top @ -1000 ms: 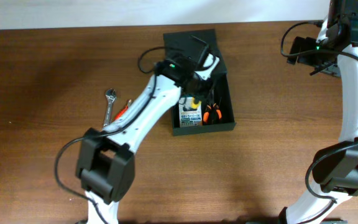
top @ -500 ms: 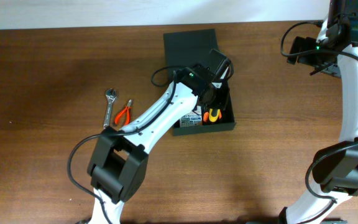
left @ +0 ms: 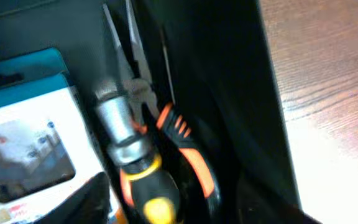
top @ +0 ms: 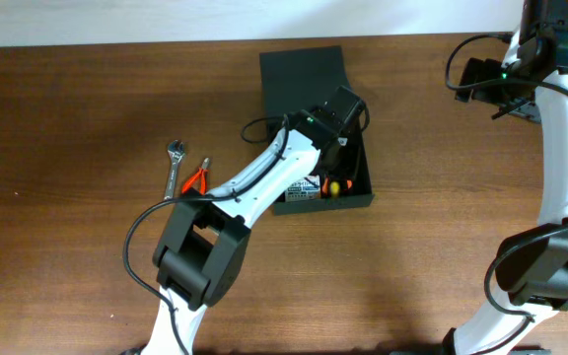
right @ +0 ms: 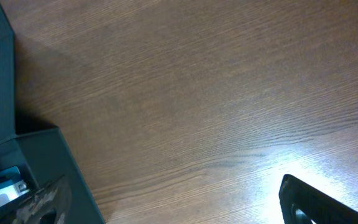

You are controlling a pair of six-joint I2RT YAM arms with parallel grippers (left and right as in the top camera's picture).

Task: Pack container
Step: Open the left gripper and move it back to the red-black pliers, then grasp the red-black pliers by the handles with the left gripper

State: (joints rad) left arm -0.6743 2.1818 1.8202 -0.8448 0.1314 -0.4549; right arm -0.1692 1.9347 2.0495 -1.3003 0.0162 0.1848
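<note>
Left wrist view: the left claw (left: 173,208) hangs spread inside the container (left: 229,74), above a yellow-handled screwdriver (left: 129,155), orange pliers (left: 188,152) and a blue-and-white card pack (left: 23,143). The container sits mid-worktop (top: 87,118). The right claw (right: 173,202), also spread, is well apart.

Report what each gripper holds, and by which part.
Nothing, it seems. The left gripper sits open around the screwdriver handle inside the container, not visibly clamping it; the right gripper is empty.

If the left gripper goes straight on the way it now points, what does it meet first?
Most likely the screwdriver, whose yellow-and-black handle lies just ahead of the left gripper in the container, with the orange-handled pliers right beside it. Depth is unclear.
</note>
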